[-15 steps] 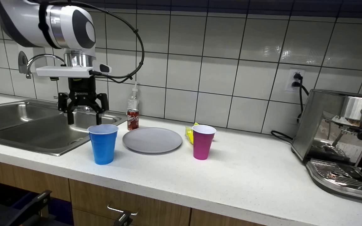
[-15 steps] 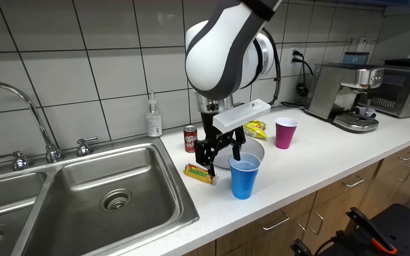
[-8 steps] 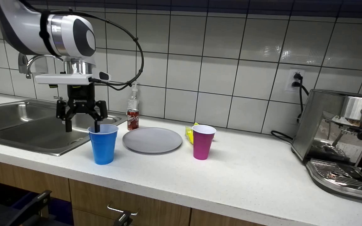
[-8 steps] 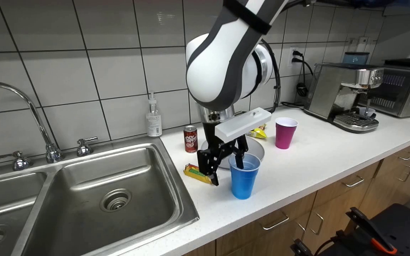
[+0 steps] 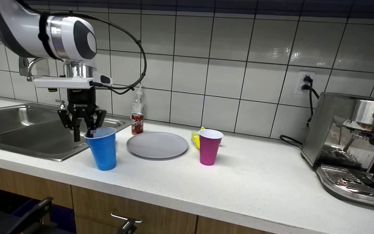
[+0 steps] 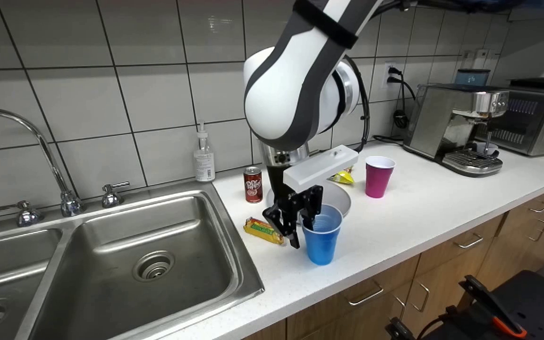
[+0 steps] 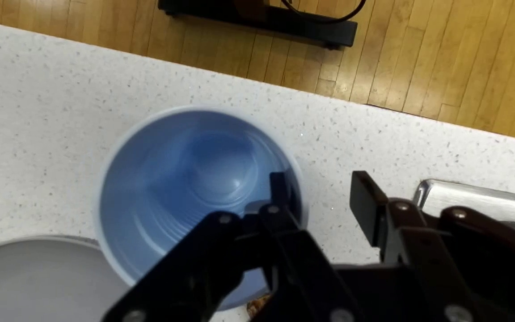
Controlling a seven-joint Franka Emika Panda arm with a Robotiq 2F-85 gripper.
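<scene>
Blue cup (image 5: 102, 154) is smooth plastic, soft sheen inside. Gripper (image 7: 322, 197) looks matt. Plate (image 5: 157, 145) matt too. Sink (image 6: 243, 264) is satin steel, tap (image 6: 70, 206) glossy chrome. Soda can (image 6: 253, 185) is shiny metal. Tiles (image 5: 226, 78) look glossy, counter (image 5: 255, 182) smooth. Drawer fronts (image 5: 94, 204) show wood grain.

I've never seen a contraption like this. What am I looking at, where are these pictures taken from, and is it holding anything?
This is a robot arm ending in a two-fingered hand. Two pictures come from cameras standing outside the robot; the close-up looks down from its wrist. On the white counter stand a blue cup, a magenta cup and a red soda can; a grey plate, a yellow packet and a wrapped bar lie there too. Around them are a sink, a pump bottle and a coffee machine. Nothing is gripped: one finger reaches inside the blue cup, apparently against its wall, while the other hangs outside, with a gap between it and the cup. The cup looks slightly tilted.
</scene>
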